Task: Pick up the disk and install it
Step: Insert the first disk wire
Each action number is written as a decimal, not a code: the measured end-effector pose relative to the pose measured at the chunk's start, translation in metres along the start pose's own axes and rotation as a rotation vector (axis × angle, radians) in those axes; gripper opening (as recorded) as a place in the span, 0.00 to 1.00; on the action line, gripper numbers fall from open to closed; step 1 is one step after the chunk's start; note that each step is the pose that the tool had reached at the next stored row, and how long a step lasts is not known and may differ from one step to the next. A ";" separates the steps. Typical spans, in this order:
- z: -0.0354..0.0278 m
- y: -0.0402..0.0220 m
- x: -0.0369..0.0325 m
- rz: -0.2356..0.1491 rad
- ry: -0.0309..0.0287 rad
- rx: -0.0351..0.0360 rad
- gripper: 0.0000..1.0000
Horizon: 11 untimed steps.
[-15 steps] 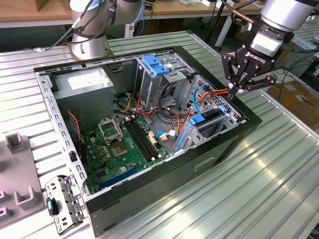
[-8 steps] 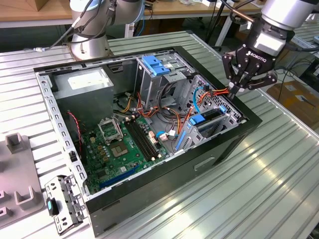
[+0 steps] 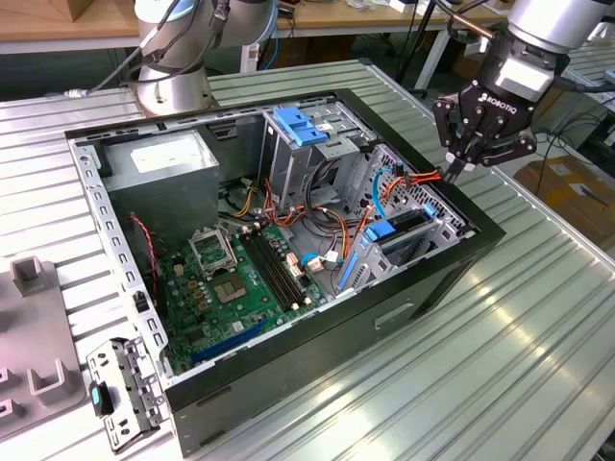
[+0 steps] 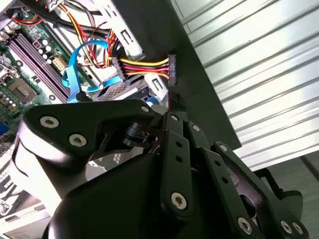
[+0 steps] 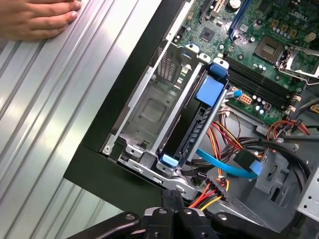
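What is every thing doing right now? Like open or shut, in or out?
Case, open, side panel off.
Disk, standing on edge in its bay slot.
Spare slot, empty.
Gripper, shut, tips at the case's corner.
Power plug, loose, not plugged in.
Hand, resting flat on the table.
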<state>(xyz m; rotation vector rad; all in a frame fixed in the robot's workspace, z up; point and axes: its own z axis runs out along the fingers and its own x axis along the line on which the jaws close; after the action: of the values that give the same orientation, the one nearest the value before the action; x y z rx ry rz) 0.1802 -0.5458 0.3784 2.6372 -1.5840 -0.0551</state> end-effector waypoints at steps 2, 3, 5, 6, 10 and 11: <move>-0.0002 -0.0032 0.0000 -0.006 0.0005 0.0000 0.11; -0.0002 -0.0036 0.0001 -0.039 0.0024 -0.0007 0.11; -0.0003 -0.0036 0.0001 -0.097 0.0067 -0.0008 0.11; -0.0003 -0.0036 0.0001 -0.116 0.0081 -0.0008 0.11; -0.0003 -0.0037 -0.0001 -0.162 -0.0007 0.0069 0.11; -0.0003 -0.0037 -0.0001 -0.169 -0.0092 0.0127 0.11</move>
<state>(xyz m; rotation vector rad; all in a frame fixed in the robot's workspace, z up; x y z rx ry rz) 0.1835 -0.5439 0.3784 2.7777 -1.3650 -0.0659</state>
